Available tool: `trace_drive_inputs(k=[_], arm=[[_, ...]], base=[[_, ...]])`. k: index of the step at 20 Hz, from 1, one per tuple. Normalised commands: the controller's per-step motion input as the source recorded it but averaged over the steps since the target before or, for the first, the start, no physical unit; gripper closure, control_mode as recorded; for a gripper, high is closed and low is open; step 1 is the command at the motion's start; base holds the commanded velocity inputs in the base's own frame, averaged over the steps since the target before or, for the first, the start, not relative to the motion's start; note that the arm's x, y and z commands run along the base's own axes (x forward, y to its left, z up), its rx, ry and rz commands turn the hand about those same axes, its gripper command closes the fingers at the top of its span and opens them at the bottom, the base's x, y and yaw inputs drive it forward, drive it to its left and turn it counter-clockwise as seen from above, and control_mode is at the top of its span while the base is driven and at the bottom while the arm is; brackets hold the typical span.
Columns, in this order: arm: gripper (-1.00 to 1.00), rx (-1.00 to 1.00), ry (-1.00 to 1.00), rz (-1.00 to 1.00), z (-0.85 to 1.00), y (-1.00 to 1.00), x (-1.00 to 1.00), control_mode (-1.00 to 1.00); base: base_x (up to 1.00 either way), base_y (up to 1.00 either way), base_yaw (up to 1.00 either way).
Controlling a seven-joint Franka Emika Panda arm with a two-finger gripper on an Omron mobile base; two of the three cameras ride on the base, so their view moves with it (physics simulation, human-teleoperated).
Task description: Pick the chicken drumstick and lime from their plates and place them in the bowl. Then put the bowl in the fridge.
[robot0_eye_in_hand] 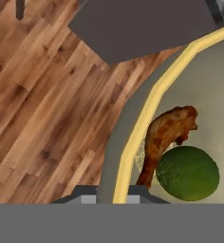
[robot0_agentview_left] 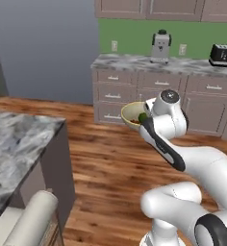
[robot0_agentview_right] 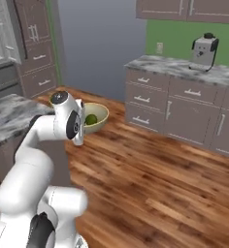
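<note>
text: none legible | labels: none | brands: none | numbers: none | signs: none

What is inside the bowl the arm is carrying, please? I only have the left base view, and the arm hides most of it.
Observer: In the hand view, the bowl holds the chicken drumstick and the lime, touching each other.
Operator: Thank you. Is the gripper clamped on the rim?
Observer: Yes, the gripper is shut on the bowl's yellow rim, one fingertip either side of it.
Operator: Is the bowl over a counter?
Observer: The right base view shows it held in the air beside the marble counter, above the wood floor.
</note>
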Motion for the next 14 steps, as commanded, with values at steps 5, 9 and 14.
trace_drive_inputs(k=[5,9,14], arm=[[1.00,0.00,0.00,0.00,0.00,0.00,0.00,1.00],[1.00,0.00,0.00,0.00,0.00,0.00,0.00,1.00],[1.00,0.00,0.00,0.00,0.00,0.00,0.00,1.00]], base=[[0.79,-0.02,-0.19],[0.94,0.00,-0.06],[0.94,0.07,-0.04]])
